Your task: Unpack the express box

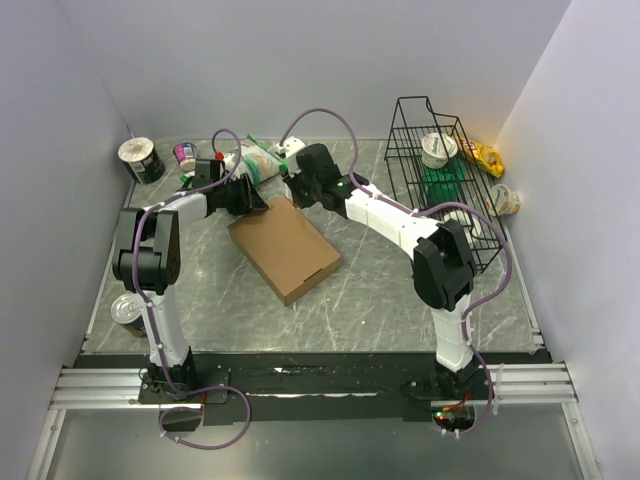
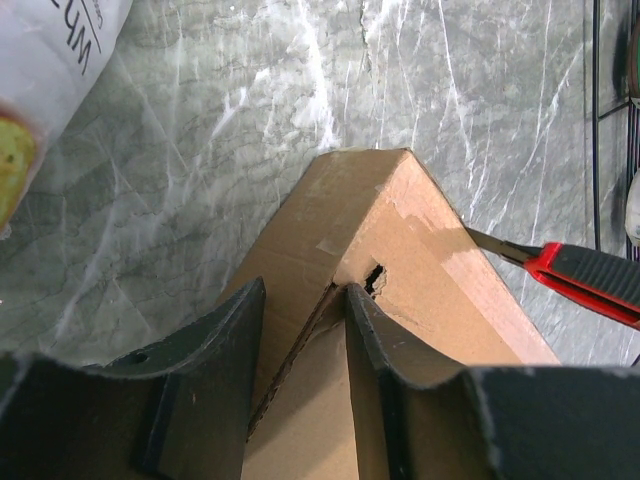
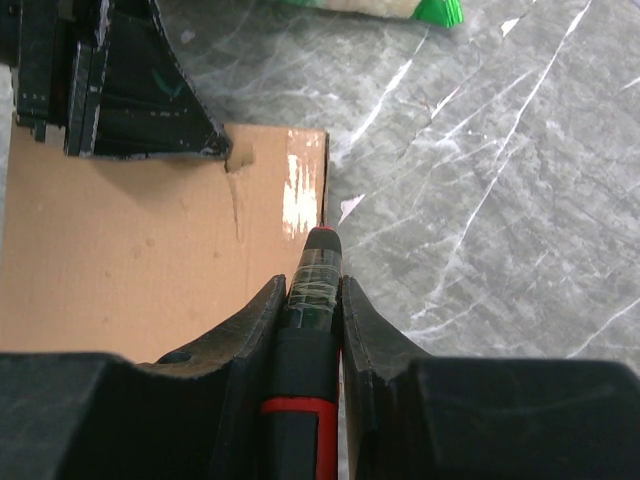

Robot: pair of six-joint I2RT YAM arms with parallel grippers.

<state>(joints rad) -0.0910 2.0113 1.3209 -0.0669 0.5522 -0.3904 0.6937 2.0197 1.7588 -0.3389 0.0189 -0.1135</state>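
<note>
express box [image 1: 285, 248]: flat on the table [image 1: 400, 300], open room on its near side
left gripper [image 2: 305, 300]: reaching in, your part-open fingers straddle the box's far corner edge
right gripper [image 3: 312, 290]: you clamp a knife [image 3: 305, 340], blade tip at the box's far edge

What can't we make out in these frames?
- Contents of the express box: closed in every view.
- Blade tip of the knife: in the left wrist view it runs behind the box edge; in the top view the arms cover it.
- How much flap the left gripper straddles: its own fingers hide it.
- Label of the white bag: cut off by the left wrist frame edge.
</note>
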